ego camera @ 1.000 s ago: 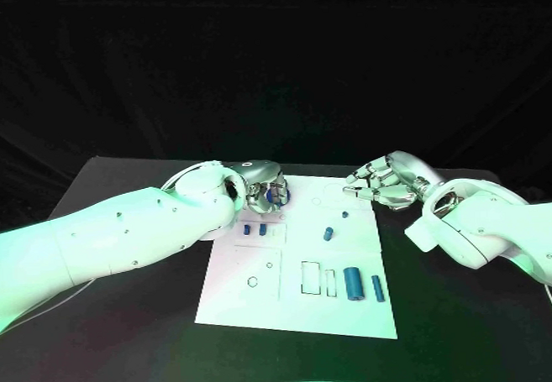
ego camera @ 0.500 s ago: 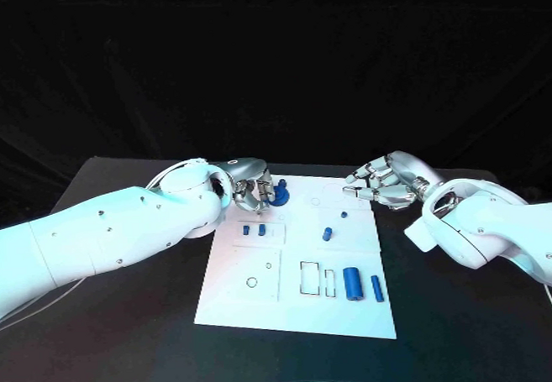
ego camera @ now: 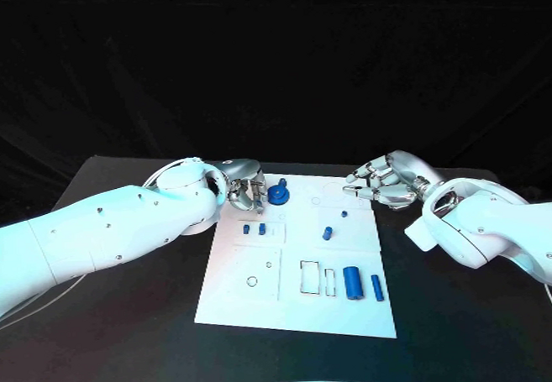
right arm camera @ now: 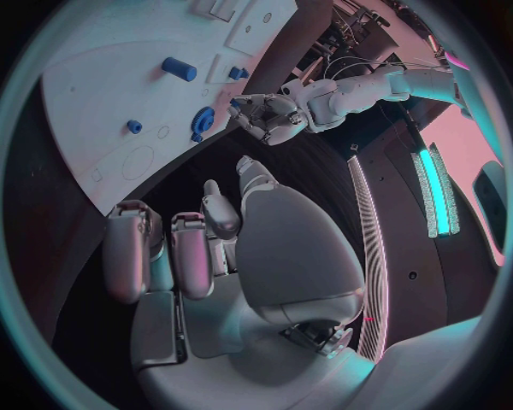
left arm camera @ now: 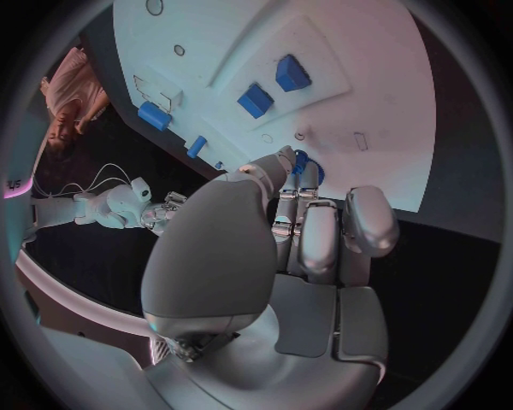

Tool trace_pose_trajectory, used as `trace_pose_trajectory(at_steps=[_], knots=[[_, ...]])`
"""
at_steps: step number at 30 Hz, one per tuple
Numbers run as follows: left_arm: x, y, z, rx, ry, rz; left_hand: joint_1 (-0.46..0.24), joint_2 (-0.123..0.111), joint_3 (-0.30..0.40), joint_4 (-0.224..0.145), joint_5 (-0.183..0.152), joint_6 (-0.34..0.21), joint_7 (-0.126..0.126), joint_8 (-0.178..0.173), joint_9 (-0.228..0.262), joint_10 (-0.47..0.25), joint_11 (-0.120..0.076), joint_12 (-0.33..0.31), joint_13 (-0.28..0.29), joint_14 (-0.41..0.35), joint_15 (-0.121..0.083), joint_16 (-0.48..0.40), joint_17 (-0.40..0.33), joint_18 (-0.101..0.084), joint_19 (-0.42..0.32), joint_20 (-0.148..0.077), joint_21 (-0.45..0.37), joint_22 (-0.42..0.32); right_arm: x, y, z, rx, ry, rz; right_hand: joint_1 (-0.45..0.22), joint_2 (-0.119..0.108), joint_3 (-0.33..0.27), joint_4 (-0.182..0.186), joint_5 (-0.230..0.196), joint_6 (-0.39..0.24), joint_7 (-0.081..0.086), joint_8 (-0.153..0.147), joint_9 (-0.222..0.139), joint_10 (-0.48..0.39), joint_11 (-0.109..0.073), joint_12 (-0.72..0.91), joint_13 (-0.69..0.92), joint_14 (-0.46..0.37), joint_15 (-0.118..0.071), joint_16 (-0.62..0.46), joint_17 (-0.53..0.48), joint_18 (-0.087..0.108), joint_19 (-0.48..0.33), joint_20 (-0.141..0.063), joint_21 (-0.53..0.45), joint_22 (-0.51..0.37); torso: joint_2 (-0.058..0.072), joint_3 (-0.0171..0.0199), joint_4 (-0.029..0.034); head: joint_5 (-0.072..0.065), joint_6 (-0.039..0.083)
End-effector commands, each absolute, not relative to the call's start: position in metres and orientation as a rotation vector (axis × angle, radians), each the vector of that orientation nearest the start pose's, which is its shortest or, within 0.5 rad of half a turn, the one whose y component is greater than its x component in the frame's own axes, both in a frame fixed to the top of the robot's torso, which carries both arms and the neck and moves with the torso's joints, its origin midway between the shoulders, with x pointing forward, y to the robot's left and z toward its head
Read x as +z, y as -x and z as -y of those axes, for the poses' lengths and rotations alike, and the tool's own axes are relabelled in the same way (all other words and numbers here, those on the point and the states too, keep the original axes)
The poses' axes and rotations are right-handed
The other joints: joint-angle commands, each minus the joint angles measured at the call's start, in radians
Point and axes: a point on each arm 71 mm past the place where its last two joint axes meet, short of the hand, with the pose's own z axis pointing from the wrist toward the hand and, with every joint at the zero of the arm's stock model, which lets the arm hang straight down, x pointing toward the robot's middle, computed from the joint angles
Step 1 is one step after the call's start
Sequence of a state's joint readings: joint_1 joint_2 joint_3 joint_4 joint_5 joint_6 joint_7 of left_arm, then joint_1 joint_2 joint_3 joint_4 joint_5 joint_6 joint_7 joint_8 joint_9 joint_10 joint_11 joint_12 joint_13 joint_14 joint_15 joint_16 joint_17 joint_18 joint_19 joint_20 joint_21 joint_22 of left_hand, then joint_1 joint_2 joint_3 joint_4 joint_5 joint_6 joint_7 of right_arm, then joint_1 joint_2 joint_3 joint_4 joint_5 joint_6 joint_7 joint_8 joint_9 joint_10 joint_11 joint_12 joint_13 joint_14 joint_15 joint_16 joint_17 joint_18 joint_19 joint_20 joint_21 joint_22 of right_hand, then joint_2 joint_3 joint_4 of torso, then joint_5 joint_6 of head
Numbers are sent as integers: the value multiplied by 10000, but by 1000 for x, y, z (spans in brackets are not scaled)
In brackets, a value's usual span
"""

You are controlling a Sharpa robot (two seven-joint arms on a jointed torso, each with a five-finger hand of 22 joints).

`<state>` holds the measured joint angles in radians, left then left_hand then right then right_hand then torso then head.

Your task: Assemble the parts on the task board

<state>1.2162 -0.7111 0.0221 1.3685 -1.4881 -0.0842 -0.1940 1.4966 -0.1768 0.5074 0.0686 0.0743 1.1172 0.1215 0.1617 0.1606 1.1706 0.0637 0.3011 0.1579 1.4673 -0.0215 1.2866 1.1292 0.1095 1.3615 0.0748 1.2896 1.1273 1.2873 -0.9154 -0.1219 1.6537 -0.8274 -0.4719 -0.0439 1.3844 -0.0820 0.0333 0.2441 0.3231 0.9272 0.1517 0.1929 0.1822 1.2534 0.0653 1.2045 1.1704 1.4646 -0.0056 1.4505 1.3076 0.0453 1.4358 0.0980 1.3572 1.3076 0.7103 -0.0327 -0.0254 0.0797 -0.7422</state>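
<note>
I have the left hand (ego camera: 242,192) at the white board's (ego camera: 243,289) far edge, its fingers (left arm camera: 303,224) curled beside the blue round part (ego camera: 279,193) there, holding a small blue part, while the right hand (ego camera: 382,182) waits closed and empty.

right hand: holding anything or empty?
Empty. The right hand hovers at the task board's far right corner with fingers curled in, and the right wrist view shows nothing between them.
</note>
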Motion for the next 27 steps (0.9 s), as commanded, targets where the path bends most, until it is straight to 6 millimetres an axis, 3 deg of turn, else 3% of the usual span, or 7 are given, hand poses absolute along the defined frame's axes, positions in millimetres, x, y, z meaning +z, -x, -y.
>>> trace_pose_trajectory(at_steps=[1,27], knots=[[-181,-522,-178,-5226,-1919,-18475,-100,0,9,-52,56,46,8,-46,-15,220,-142,-32,19,124,-46,42,-14,-149,36,4,33,-2,-164,-469,208,9555,-4240,-16720,-66,60,-20,-12,33,3,-39,52,-16,2,-18,-8,12,604,-47,-26,708,119,-57,0,-58,1130,-4,-2,-8,3,-4],[-187,-521,-174,-5299,-2053,-18817,-261,-25,6,-22,33,64,1,-90,-28,228,-142,-98,32,102,-43,21,-85,-135,-4,-2,-3,-58,-164,-469,208,9568,-4230,-16732,-66,60,-20,-12,33,3,-39,52,-16,2,-18,-8,12,604,-47,-26,708,119,-57,0,-58,1130,0,5,-5,2,-24]])
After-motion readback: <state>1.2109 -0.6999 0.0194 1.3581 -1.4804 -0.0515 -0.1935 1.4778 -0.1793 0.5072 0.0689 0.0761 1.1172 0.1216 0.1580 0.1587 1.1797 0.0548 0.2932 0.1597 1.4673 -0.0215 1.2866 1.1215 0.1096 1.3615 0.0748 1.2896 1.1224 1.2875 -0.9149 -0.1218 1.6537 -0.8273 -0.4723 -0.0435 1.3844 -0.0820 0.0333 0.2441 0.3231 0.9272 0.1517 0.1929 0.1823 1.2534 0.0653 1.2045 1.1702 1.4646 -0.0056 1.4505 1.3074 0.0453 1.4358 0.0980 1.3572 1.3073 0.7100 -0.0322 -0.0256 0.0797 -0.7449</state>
